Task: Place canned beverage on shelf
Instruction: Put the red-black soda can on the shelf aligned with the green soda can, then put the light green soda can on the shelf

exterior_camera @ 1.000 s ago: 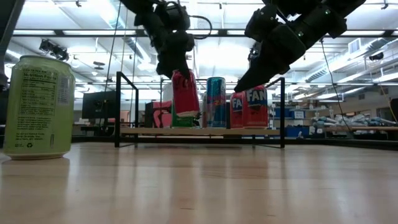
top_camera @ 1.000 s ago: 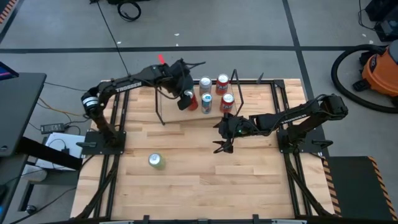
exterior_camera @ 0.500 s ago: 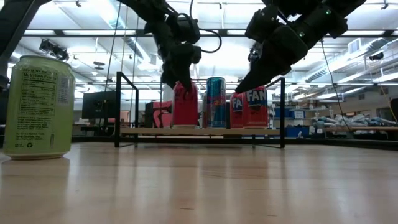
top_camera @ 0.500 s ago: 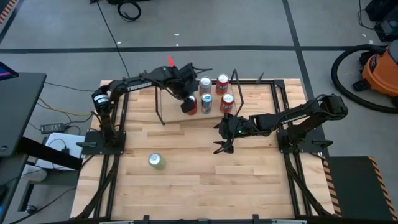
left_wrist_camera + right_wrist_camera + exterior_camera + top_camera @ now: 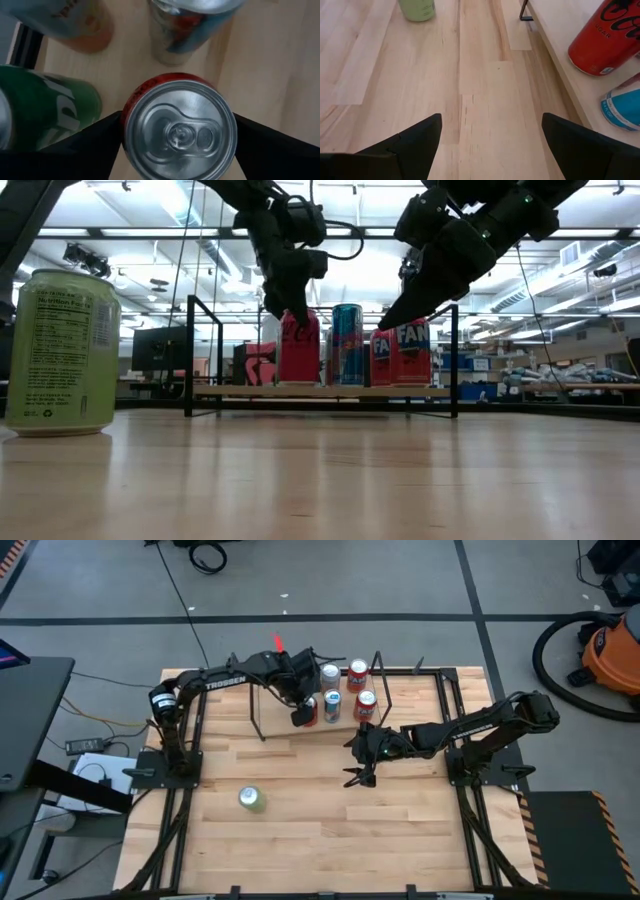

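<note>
A red can (image 5: 299, 348) stands upright on its base on the shelf (image 5: 240, 391), a pale board with black rod uprights (image 5: 255, 712) at the table's far side. My left gripper (image 5: 297, 315) comes down on it from above, its fingers on either side of the can's top (image 5: 179, 135). A blue can (image 5: 347, 345), two red cans (image 5: 366, 705) and a green can (image 5: 45, 115) stand on the same board. My right gripper (image 5: 358, 775) hangs open over the table's middle, nothing between its fingers (image 5: 490, 145). My left gripper has the red can's upper wall, just below the rim (image 5: 125, 131), between its two fingers, which slant down from above. The wrist view shows both fingers flush against opposite sides. The can stands upright with its base on the shelf board (image 5: 300, 387).
A pale green can (image 5: 250, 799) stands alone on the plank table near the left front, large in the low view (image 5: 62, 352). Bare table lies between it and the shelf. The blue can stands close beside the red one on its right.
My left gripper has come down toward the shelf with the red can. A second ago the can hung tilted above the board; now it stands upright on the board beside the blue can.
</note>
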{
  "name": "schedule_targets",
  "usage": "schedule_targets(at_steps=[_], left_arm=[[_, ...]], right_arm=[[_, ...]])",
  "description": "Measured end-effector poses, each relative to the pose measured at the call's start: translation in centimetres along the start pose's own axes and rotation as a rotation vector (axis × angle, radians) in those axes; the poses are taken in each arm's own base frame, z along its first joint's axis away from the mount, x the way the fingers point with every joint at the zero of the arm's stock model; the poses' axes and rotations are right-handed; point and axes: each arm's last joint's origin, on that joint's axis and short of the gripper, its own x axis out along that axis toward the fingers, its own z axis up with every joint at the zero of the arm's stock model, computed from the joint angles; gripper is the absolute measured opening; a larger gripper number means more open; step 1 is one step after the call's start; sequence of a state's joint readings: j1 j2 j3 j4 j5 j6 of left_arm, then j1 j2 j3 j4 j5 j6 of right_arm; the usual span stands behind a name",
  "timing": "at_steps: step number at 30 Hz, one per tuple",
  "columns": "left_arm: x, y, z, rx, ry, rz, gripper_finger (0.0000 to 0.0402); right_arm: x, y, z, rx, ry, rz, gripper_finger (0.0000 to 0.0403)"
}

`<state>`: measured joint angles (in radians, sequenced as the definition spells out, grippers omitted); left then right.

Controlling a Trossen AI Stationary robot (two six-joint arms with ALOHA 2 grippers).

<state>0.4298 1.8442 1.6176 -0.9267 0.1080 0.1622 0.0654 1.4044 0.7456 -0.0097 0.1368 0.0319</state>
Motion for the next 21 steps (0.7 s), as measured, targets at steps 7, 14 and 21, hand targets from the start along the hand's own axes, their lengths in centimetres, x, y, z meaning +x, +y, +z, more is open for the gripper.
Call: schedule_targets(at_steps=[7, 14, 21], left_arm=[[0.1, -0.8, -0.1, 0.050, 0.027, 0.068, 0.0384], [-2.2, -1.2, 0.9, 0.067, -0.008, 0.104, 0.0386], [-6.4, -2.5, 2.0, 0.096, -0.076, 0.151, 0.0387]], right_arm=[[0.0, 0.0, 0.0, 0.003, 0.000, 0.001, 0.0354], [-0.1, 0.4, 0.1, -0.004, -0.009, 0.013, 0.0354], [-0.1, 0.8, 0.1, 0.003, -0.016, 0.023, 0.0354]])
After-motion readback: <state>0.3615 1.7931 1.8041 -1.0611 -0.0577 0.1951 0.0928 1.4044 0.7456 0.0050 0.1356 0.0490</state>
